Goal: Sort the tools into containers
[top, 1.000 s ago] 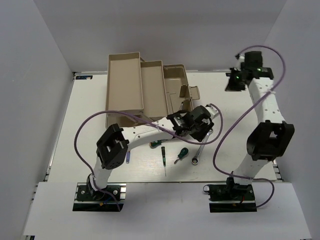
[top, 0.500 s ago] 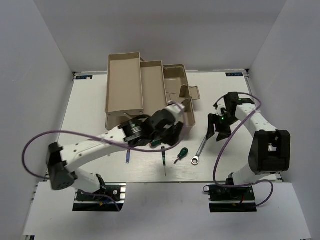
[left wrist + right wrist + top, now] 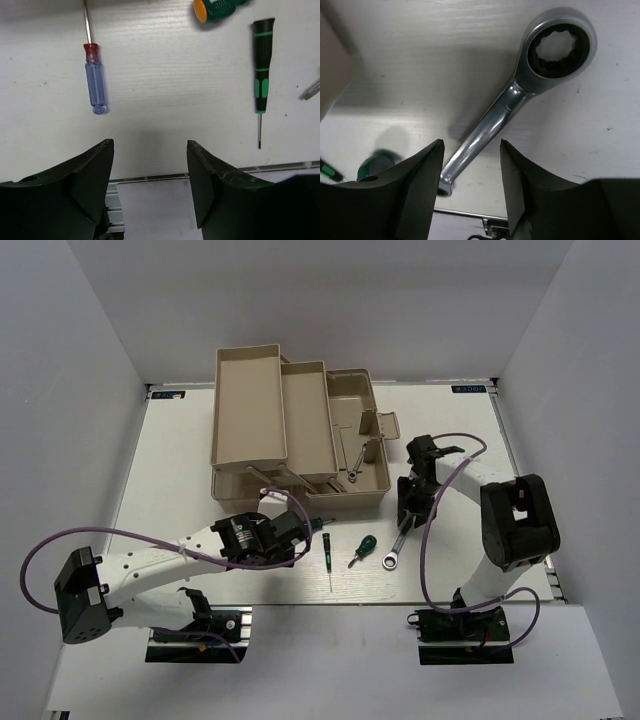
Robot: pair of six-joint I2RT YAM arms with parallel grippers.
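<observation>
The beige toolbox (image 3: 248, 405) stands open at the back, its trays stepped out; a short silver wrench (image 3: 350, 462) lies in its base. My left gripper (image 3: 293, 538) (image 3: 150, 142) hangs open and empty over the table. Beyond it lie the blue-handled screwdriver (image 3: 95, 85), a thin green-and-black screwdriver (image 3: 262, 65) (image 3: 327, 550) and a green handle with an orange end (image 3: 217, 7). A stubby green screwdriver (image 3: 362, 548) lies further right. My right gripper (image 3: 408, 508) (image 3: 470, 142) is open, low over the long silver wrench (image 3: 520, 95) (image 3: 393, 548). The wrench's handle end lies between the fingers, close to the left one.
The toolbox's small flap juts out at its right side, close to my right arm. The table's near edge rail (image 3: 210, 172) runs just below my left fingers. Purple cables (image 3: 110, 540) loop off both arms. White walls enclose the table.
My left arm has swung back from the toolbox to the near table, and the short wrench now shows in the base. My right arm came down from the back right over the long wrench, jaws open.
</observation>
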